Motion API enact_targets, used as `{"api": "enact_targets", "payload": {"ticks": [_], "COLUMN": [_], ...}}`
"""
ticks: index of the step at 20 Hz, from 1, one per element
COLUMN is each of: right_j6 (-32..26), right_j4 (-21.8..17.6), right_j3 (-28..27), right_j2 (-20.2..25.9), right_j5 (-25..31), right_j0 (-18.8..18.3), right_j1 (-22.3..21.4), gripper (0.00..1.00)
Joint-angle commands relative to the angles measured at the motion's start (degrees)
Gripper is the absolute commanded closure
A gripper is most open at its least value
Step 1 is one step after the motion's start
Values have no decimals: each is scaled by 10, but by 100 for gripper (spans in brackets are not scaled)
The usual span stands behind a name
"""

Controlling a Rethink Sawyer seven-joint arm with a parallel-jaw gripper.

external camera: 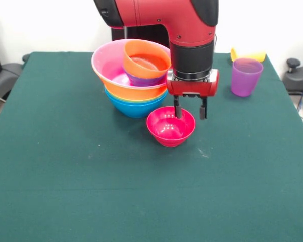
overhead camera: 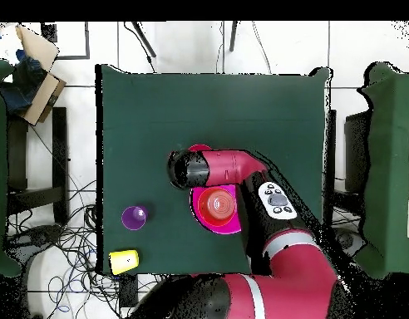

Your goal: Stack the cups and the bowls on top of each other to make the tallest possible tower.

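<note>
On the green cloth-covered table (external camera: 65,171), listed from the middle outward:

Item one: a small glossy crimson plastic bowl (external camera: 170,127), upright, just in front of the stack and apart from it. Likely light, stiff and slick; the thin rim looks the only sensible place to pinch, and it may skate on the cloth if nudged.

Item two: the robot's black two-fingered gripper (external camera: 190,107) beneath a red wrist. Its fingers stand a modest gap apart and straddle the bowl's right rim, one tip inside, one outside. Nothing is gripped yet, as far as I can judge.

Item three: the tower (external camera: 136,75), a nest of bowls: blue at the base, wide orange and pink above, a small dark one and an orange-red bowl (external camera: 145,59) tilted on top. It leans a little; a careless placement could upset it.

Item four: a translucent purple plastic tumbler (external camera: 245,76), upright near the table's side edge, and an opaque yellow tumbler (external camera: 248,54) lying behind it at the far edge.

Open room: broad bare cloth toward the front.
</note>
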Motion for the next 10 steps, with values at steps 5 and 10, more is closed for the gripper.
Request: {"api": "enact_targets", "payload": {"ticks": [5,10], "right_j6": [-9,10], "right_j4": [-49,-50], "right_j3": [27,37], "right_j2": [4,-3], "right_j5": [-38,-59], "right_j0": [-2,8], "right_j1": [0,7], "gripper": [0,0]}}
